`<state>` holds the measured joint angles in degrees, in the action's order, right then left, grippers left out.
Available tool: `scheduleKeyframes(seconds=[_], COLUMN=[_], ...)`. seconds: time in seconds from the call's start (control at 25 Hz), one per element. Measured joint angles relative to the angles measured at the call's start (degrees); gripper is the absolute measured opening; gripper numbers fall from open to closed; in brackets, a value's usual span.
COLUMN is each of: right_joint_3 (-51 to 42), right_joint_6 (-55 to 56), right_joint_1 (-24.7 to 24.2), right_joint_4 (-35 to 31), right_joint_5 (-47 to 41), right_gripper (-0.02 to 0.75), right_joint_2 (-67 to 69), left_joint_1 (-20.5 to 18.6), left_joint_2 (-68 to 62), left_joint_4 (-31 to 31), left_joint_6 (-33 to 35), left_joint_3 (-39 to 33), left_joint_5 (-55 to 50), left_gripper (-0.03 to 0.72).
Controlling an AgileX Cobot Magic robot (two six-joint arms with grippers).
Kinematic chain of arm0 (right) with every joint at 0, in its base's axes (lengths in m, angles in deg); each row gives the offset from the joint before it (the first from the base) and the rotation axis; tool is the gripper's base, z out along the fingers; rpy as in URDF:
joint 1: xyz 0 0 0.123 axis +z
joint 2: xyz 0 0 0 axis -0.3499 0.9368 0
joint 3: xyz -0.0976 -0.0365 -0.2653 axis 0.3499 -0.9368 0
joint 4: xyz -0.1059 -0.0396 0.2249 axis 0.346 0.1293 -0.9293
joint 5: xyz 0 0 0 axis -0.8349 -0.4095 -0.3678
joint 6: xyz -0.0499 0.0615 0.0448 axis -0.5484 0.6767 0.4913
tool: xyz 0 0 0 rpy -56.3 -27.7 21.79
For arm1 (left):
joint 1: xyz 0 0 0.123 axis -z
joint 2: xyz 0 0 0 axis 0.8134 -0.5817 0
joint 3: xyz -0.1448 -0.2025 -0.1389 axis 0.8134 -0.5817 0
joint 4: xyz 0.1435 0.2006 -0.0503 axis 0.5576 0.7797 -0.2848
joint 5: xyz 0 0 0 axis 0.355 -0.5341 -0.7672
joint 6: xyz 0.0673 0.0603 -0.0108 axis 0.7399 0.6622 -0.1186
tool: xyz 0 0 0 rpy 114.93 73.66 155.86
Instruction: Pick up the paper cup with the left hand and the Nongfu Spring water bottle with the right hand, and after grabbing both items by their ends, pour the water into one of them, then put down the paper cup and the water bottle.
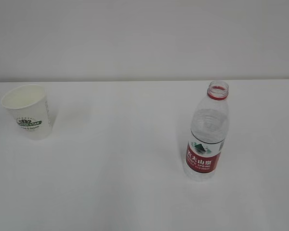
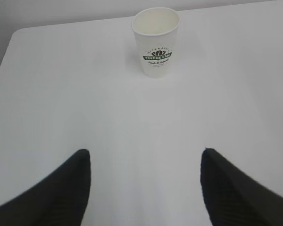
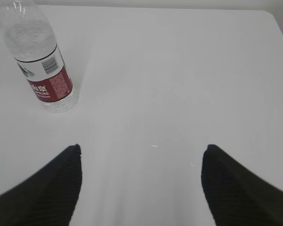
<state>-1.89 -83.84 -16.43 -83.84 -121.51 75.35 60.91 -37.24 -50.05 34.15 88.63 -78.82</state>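
The white paper cup (image 1: 28,112) with its dark green logo stands upright at the left of the table; the left wrist view has the cup (image 2: 155,41) far ahead, slightly right of centre. My left gripper (image 2: 145,151) is open over bare table, well short of it. The Nongfu Spring water bottle (image 1: 207,133) stands upright and uncapped at the right, with clear water inside. In the right wrist view the bottle (image 3: 38,60) is ahead at the upper left. My right gripper (image 3: 140,147) is open and holds nothing. Neither arm shows in the exterior view.
The white table (image 1: 120,183) meets a plain pale wall (image 1: 144,33) at the back. Its rounded far corners show as the table corner (image 2: 19,33) in the left wrist view and the table corner (image 3: 269,14) in the right wrist view.
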Motion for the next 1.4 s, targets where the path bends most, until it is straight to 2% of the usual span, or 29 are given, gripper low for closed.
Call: scheduleKeyframes(seconds=[1.4], right_joint_3=[0.0], right_joint_6=[0.0], right_joint_1=[0.0], right_joint_4=[0.0], right_joint_5=[0.0], right_gripper=[0.593], right_joint_2=[0.0], left_joint_1=[0.0], left_joint_2=[0.0], left_joint_4=[0.0], left_joint_6=[0.0], left_joint_3=[0.0], left_joint_5=[0.0], left_gripper=[0.517])
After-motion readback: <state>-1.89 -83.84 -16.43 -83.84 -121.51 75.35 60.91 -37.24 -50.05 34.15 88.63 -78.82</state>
